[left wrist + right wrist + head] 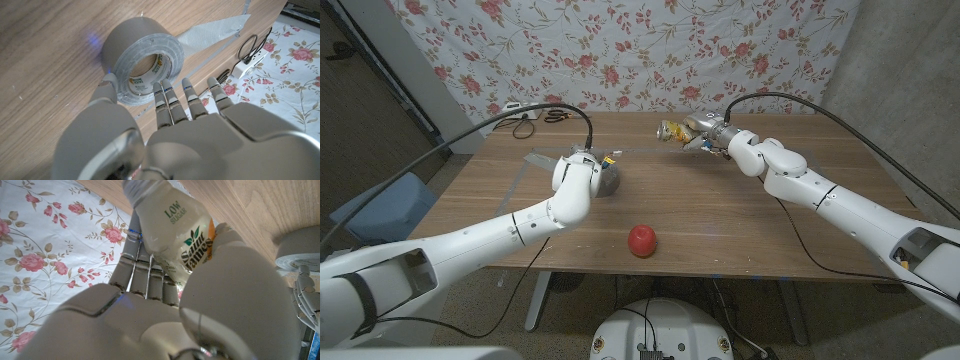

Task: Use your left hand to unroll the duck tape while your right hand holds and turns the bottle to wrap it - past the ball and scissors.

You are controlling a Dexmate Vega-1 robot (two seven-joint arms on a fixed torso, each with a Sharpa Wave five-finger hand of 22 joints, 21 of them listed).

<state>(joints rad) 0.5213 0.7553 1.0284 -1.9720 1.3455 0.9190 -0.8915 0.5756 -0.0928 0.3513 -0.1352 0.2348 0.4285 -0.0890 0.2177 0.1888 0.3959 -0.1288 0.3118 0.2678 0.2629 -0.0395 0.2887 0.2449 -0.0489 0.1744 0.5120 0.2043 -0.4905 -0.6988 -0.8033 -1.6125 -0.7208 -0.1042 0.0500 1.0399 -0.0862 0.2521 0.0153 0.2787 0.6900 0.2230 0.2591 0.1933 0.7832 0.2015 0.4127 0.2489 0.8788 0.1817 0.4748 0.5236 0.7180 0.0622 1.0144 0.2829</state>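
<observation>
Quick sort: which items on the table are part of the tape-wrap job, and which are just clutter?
In the job:
- duct tape roll, left hand at it, a strip trailing off
- bottle, held up off the table by right hand

Lying about:
- red ball, near front edge
- scissors, far edge
- power strip with its cable, far left corner

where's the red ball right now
In the head view the red ball sits alone near the table's front edge, about mid-width, in front of the left hand and the tape roll.
</observation>
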